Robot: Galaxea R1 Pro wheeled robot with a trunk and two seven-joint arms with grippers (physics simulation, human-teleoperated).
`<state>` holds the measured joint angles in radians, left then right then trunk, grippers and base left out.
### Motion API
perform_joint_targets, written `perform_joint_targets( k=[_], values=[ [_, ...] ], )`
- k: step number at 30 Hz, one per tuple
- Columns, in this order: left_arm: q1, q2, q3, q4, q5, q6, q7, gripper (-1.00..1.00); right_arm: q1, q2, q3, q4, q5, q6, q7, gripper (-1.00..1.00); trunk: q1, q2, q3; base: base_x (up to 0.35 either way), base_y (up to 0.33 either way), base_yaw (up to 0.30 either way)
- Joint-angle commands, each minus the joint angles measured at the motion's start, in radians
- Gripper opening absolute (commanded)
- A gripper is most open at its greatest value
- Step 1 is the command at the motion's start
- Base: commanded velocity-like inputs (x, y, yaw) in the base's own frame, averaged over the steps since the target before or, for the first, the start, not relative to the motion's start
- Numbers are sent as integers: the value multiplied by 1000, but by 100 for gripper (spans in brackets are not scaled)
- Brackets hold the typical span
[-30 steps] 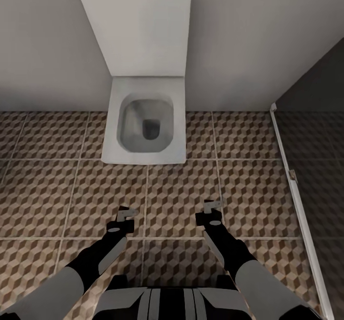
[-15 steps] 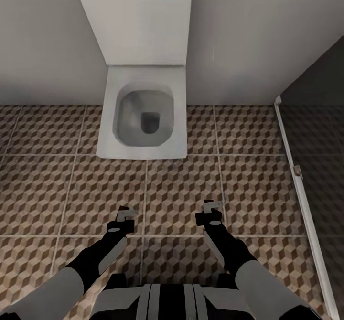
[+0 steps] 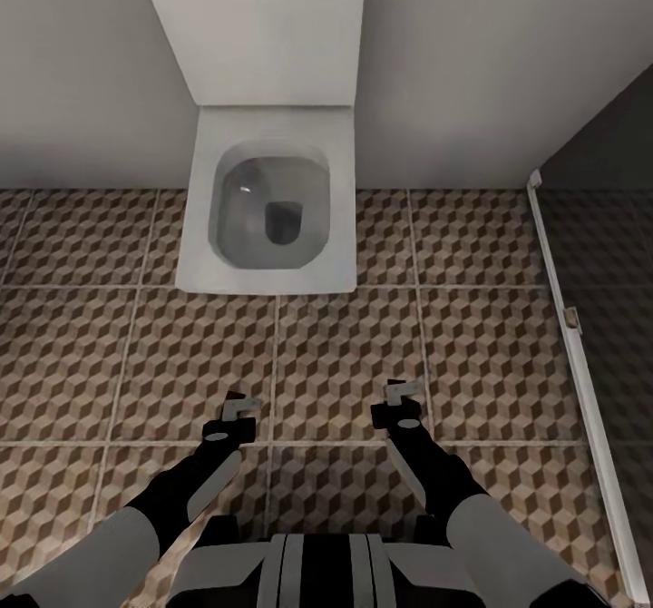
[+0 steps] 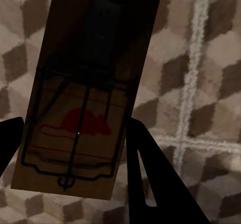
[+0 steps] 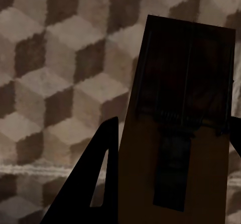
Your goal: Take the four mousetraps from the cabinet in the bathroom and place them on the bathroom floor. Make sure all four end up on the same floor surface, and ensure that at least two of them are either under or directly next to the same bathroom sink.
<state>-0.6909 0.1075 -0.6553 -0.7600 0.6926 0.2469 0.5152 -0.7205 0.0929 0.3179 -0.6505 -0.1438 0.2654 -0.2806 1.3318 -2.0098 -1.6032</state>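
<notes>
Left gripper [image 3: 241, 406] is closed on a mousetrap [image 4: 80, 103], board clamped between its fingers; right gripper [image 3: 403, 393] likewise grips a second mousetrap [image 5: 181, 133]; both hang above the bathroom floor [image 3: 109, 363]; toilet [image 3: 268, 213] at 12 o'clock.

A: Head view evenly lit, soft; toilet [image 3: 272, 213] bowl has small glint upper left, right edge darker.
B: Wrist views dim, pixelated; mousetraps [image 4: 80, 103] shadowed, tiles blurry.
</notes>
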Motion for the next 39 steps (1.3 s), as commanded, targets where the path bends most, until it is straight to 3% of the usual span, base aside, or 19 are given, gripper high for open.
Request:
perform_joint_targets(
  k=[1, 20, 30, 39],
  values=[
    [-1, 1, -6, -2, 5, 3, 6, -100, 0, -1, 6, -2, -13, 2, -6, -100, 0, 0, -2, 0, 0, 0],
    [-1, 1, -6, -1, 5, 5, 6, -100, 0, -1, 6, -1, -13, 1, -6, -100, 0, 0, -5, 104, 154, 0],
    [-1, 1, -6, 0, 5, 5, 6, -100, 0, -1, 6, -1, -13, 1, -6, -100, 0, 0, -5, 214, 16, 0],
    [-1, 1, -6, -1, 5, 5, 6, -100, 0, -1, 6, -2, -13, 1, -6, -100, 0, 0, -5, 28, 0, 0]
  ],
)
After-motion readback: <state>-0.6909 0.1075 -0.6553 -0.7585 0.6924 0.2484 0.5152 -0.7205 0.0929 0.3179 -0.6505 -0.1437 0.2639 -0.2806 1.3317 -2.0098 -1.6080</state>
